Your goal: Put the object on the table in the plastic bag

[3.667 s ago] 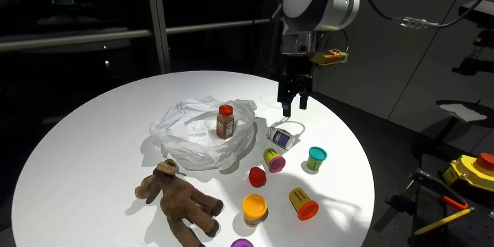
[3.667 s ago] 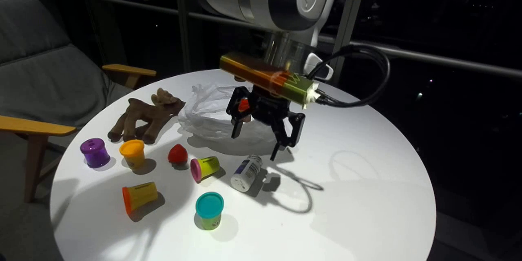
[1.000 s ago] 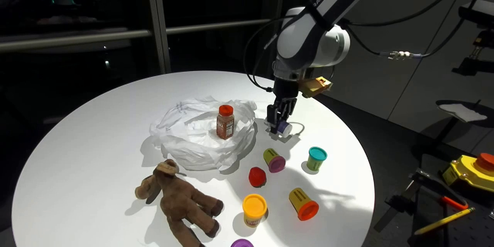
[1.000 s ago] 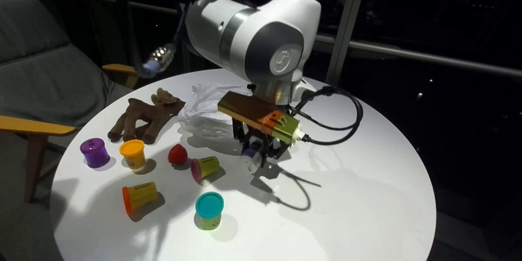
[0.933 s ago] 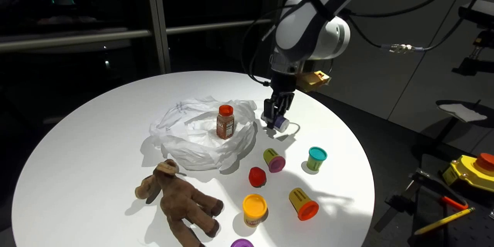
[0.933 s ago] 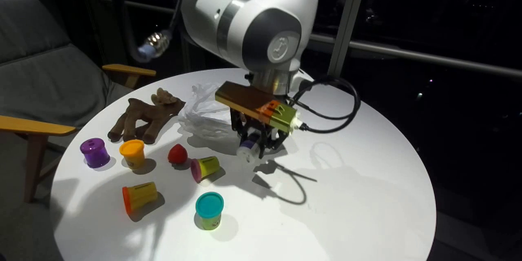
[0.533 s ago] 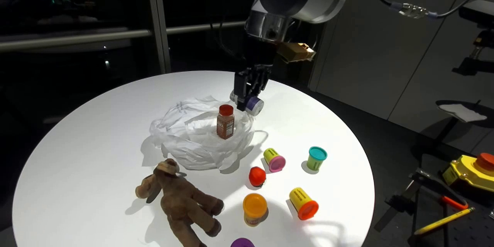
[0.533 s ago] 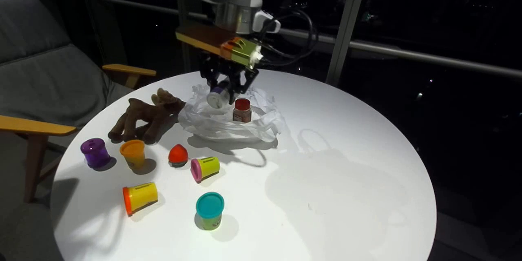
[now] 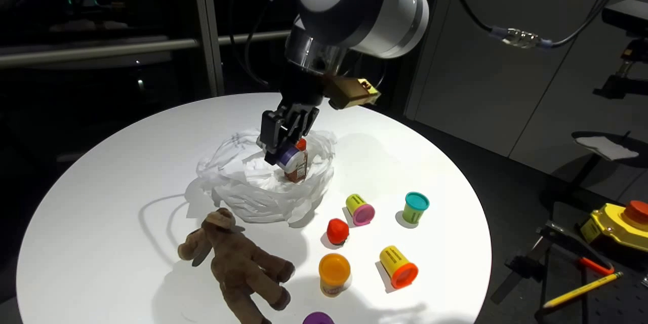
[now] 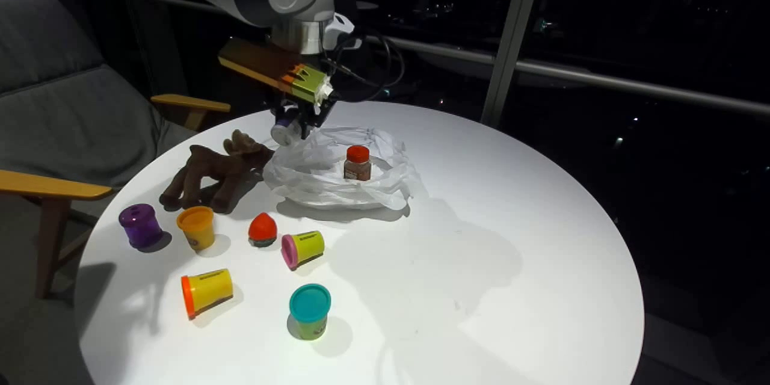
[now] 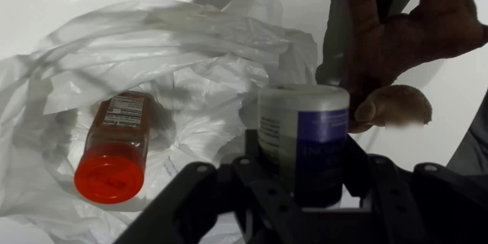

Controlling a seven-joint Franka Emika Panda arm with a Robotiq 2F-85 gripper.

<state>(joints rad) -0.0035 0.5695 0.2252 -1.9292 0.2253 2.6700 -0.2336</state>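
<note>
In an exterior view: round white table [image 9: 116, 172], dark window [image 9: 101, 5] behind. Four lidded tubs [image 9: 416, 207], two upright, two on sides, print too small to read; one plush toy [image 9: 242, 268]; one plastic bag [image 9: 248, 205]. Gripper [image 9: 285, 148] clamped on one white bottle [image 9: 289, 155].

In an exterior view: grey armchair [image 10: 66, 102] beyond table; one purple container [image 10: 139, 226], one red piece [image 10: 262, 228].

Wrist view: bottle aloft, above bag's rim or just beside, cannot tell; lettering on purple label [image 11: 322, 141] unclear. One red-capped jar [image 11: 116, 143] inside bag, marked "Nutrition Facts".

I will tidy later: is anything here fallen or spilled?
On the table, the pink-lidded tub and the yellow tub look tipped, lying on their sides, unlike the upright teal-lidded tub. No spill shows.
</note>
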